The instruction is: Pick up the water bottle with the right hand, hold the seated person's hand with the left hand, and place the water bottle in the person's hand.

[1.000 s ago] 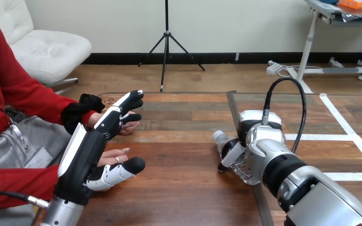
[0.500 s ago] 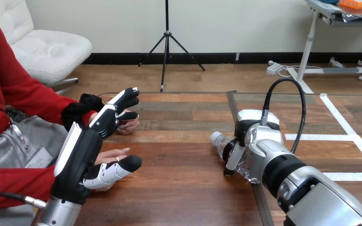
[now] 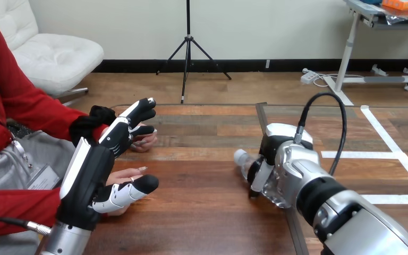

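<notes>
The clear water bottle [image 3: 243, 161] lies on its side on the wooden table [image 3: 202, 212], cap end pointing left. My right hand [image 3: 289, 162] covers it from the right, fingers [image 3: 257, 179] curled round its body. My left hand [image 3: 93, 170] is raised at the left, fingers straight and pointing up-right, thumb [image 3: 133, 190] stretched out low. The person's hand [image 3: 129, 173] lies below my raised hand, seen between that thumb and the fingers, not touching it; no finger is curled round it. The person's other hand [image 3: 144, 142] rests on the table behind my fingertips.
The person sits at the table's left edge, red sleeves [image 3: 32, 111] reaching over it. A dark seam [image 3: 262, 119] runs front to back along the table, passing under my right hand. White tape lines [image 3: 390, 142] mark the surface at the right.
My right hand has slid a little to the left with the bottle in it. My left hand has drawn slightly back toward the left, staying above the person's hand.
</notes>
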You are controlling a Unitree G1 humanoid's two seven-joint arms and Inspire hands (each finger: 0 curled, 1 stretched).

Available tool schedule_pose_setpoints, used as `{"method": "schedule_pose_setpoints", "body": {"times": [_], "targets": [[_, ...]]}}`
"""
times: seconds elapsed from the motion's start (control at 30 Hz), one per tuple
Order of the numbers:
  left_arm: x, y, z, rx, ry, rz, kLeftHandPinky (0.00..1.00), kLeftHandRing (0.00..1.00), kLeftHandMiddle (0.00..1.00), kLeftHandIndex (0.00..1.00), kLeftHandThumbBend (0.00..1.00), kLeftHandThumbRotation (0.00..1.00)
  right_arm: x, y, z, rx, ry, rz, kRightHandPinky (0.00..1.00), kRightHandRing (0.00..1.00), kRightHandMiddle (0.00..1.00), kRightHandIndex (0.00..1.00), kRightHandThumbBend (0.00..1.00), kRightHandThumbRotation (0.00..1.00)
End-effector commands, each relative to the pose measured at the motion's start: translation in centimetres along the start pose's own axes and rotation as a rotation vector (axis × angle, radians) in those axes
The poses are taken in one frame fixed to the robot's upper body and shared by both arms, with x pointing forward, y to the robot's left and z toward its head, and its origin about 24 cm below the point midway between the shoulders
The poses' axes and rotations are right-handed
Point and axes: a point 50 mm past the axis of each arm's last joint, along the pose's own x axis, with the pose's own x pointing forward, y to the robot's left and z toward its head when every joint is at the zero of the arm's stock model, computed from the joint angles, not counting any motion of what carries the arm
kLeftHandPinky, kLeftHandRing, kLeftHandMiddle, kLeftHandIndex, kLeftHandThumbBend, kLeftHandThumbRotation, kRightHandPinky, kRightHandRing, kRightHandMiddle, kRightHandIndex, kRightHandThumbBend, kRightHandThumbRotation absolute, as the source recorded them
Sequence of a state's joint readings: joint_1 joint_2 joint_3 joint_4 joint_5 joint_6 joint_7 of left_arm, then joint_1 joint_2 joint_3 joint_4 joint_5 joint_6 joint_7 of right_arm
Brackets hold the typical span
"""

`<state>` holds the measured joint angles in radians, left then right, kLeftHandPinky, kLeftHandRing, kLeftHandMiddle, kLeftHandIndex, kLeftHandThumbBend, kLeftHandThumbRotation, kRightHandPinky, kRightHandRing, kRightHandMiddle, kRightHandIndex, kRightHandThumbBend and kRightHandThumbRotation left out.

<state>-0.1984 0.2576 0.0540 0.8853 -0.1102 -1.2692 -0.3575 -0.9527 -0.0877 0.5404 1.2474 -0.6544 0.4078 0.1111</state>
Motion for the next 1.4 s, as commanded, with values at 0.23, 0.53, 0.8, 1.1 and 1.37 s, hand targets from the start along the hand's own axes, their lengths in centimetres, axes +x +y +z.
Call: {"method": "schedule_pose_setpoints", "body": {"times": [0.23, 0.53, 0.8, 1.1, 1.37], "targets": [[2.7, 0.8, 1.0, 0.019, -0.109, 0.02, 0.78, 0.87, 0.9, 0.88, 1.0, 0.76, -0.2, -2.6, -0.3, 0.096, -0.057, -0.118, 0.3, 0.4, 0.52, 0.74, 0.9, 0.0], [2.8, 0.8, 1.0, 0.022, -0.116, 0.023, 0.78, 0.87, 0.9, 0.88, 1.0, 0.77, -0.3, -3.4, -0.7, 0.138, -0.074, -0.149, 0.26, 0.34, 0.46, 0.69, 0.9, 0.0], [2.8, 0.8, 1.1, 0.01, -0.118, 0.026, 0.78, 0.87, 0.9, 0.88, 1.0, 0.75, -0.3, -3.8, -1.2, 0.176, -0.103, -0.174, 0.26, 0.33, 0.43, 0.53, 0.88, 0.0], [2.7, 1.0, 1.0, 0.005, -0.119, 0.019, 0.79, 0.88, 0.9, 0.88, 1.0, 0.75, -0.8, -4.1, -1.9, 0.211, -0.163, -0.257, 0.26, 0.33, 0.43, 0.49, 0.92, 0.0], [2.6, 1.2, 1.0, 0.003, -0.12, 0.024, 0.79, 0.87, 0.9, 0.88, 1.0, 0.74, -1.4, -4.3, -2.4, 0.288, -0.175, -0.298, 0.28, 0.34, 0.44, 0.51, 0.92, 0.0]]}}
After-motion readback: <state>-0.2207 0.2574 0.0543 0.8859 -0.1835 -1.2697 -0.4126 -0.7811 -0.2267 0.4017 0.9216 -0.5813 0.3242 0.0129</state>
